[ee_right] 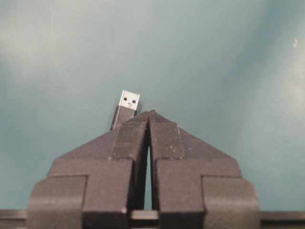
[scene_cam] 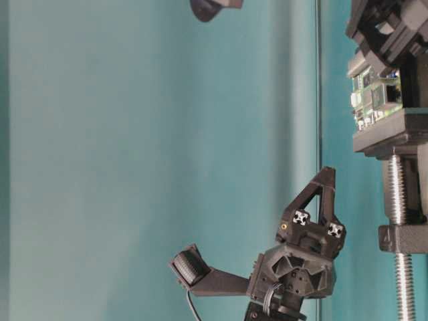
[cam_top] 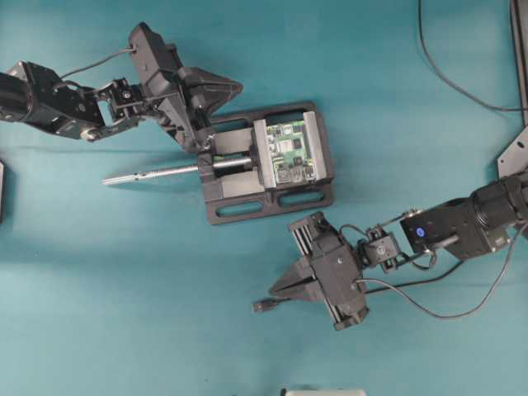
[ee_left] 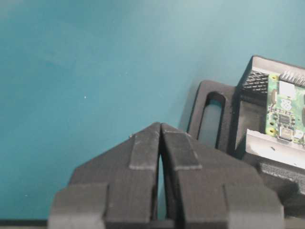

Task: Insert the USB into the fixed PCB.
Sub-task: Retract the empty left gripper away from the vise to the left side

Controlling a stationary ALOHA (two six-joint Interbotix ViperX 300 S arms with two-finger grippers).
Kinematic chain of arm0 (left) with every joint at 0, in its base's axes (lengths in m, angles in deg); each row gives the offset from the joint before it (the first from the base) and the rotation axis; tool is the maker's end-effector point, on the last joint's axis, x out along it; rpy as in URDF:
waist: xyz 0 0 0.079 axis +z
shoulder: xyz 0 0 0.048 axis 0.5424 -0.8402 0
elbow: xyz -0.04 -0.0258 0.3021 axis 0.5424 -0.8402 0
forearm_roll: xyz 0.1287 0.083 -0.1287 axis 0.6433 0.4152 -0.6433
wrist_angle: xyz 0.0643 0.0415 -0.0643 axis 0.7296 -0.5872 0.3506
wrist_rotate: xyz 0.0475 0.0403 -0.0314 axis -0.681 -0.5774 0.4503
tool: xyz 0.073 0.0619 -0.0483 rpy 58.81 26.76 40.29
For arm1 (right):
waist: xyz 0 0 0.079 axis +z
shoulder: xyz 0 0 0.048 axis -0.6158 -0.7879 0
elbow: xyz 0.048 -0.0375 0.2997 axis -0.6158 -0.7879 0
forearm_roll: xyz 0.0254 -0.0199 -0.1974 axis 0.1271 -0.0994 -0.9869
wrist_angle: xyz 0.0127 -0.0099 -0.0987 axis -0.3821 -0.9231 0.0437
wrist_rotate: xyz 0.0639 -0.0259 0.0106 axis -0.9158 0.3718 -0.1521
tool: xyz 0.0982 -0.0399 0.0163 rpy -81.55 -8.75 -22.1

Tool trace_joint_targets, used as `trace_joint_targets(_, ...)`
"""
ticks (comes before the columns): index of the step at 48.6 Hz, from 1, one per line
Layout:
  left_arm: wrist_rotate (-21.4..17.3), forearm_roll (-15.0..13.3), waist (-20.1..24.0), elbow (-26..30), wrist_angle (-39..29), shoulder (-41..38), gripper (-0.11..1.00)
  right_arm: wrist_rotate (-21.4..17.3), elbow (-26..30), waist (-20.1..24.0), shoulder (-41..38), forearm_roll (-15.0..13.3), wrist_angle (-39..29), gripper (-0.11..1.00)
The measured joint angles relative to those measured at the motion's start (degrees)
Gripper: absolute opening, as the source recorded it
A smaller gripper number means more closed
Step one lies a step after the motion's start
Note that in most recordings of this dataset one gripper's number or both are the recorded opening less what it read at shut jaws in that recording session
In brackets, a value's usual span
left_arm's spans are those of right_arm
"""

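Note:
The USB [cam_top: 262, 306] lies on the teal table, a short black plug with a silver tip; its cable runs back under my right gripper. My right gripper [cam_top: 272, 290] is shut and empty just above it, and in the right wrist view the USB [ee_right: 127, 102] pokes out from under the left finger of that gripper [ee_right: 150, 113]. The fixed PCB [cam_top: 290, 153] is a green board clamped in a black vise [cam_top: 264, 202], up and to the right of the USB. My left gripper [cam_top: 238, 85] hovers shut and empty by the vise's far left corner. The left wrist view shows its closed tips [ee_left: 160, 125] and the PCB [ee_left: 286, 112].
A silver threaded rod [cam_top: 148, 175] sticks out left of the vise. A loose black cable [cam_top: 437, 70] curves across the top right, beside a black bracket [cam_top: 513, 153] at the right edge. A white object [cam_top: 322, 392] sits at the bottom edge.

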Motion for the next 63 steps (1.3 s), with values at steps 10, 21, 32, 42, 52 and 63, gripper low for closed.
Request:
trace_joint_targets(10, -0.4, 2.8, -1.4, -3.7, -6.6, 7.6, -0.01, -0.2, 0.1, 0.1, 0.0, -0.1, -1.3, 0.0)
trace_joint_targets(21, -0.6, 2.9, -2.4, -8.9, -22.9, 23.0, 0.17, -0.2, 1.9, 0.1, 0.5, 0.0, -8.3, 0.0)
trace_joint_targets(32, -0.6, 3.0, -3.3, -16.9, -33.4, 40.4, 0.81, -0.8, 4.0, 0.4, 0.6, -0.1, -12.6, 0.26)
trace_joint_targets(42, -0.4, 3.0, -6.3, -25.7, -34.1, 58.9, 0.98, -5.3, 4.9, 0.5, 0.6, 0.3, -12.7, 0.57)
trace_joint_targets(52, -0.4, 2.9, -6.4, -35.3, -39.0, 82.0, 0.98, -7.3, 4.9, 0.9, 0.5, 0.8, -12.3, 0.55)
trace_joint_targets(63, -0.3, 3.0, -6.5, -39.1, -47.9, 90.1, 0.98, -7.5, 4.7, 1.8, -0.7, 4.0, -11.0, 0.55)
